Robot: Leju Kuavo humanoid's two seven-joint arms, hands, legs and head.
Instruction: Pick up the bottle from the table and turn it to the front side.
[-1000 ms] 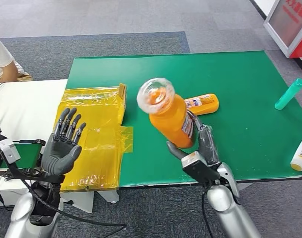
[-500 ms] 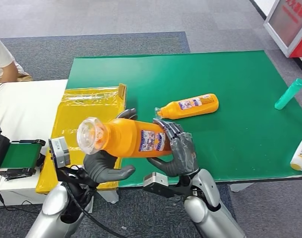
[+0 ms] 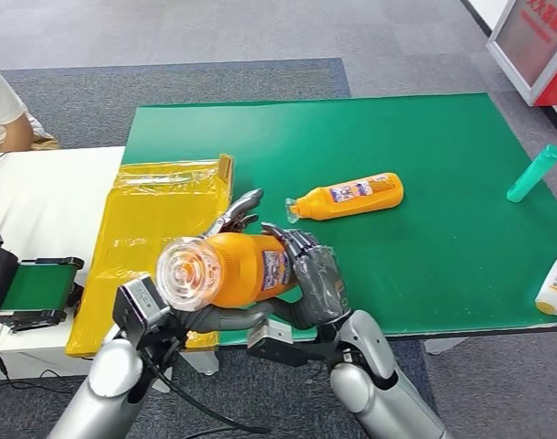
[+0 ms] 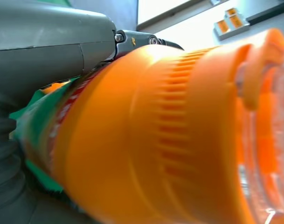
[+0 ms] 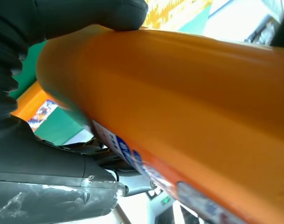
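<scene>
Head view: the orange bottle [image 3: 241,268] is off the worktop [image 3: 433,229], held lying roughly level above its near edge, its clear cap [image 3: 186,272] pointing toward the robot's left and toward the camera. The right robot hand [image 3: 316,283] wraps the base end, fingers over the top of the label. The left robot hand [image 3: 223,274] cradles the neck end from beneath, with fingers [image 3: 237,212] showing above the bottle on its far side; both are grasping the bottle. On the green mat lie a second orange bottle [image 3: 351,195] on its side, well apart, a teal tube [image 3: 534,173] near the right edge, and a white bottle [image 3: 555,285] at the right border. A yellow-taped cardboard box lies to the left, partly over a white table [image 3: 48,197]. A person's arm [image 3: 6,123] shows at far left.

Left wrist view: blurred orange ribbed shoulder of the bottle [image 4: 161,140] lies right against the grey hand [image 4: 45,46].

Right wrist view: the bottle body [image 5: 190,107] lies between a dark finger [image 5: 98,14] and the grey palm [image 5: 52,186].
</scene>
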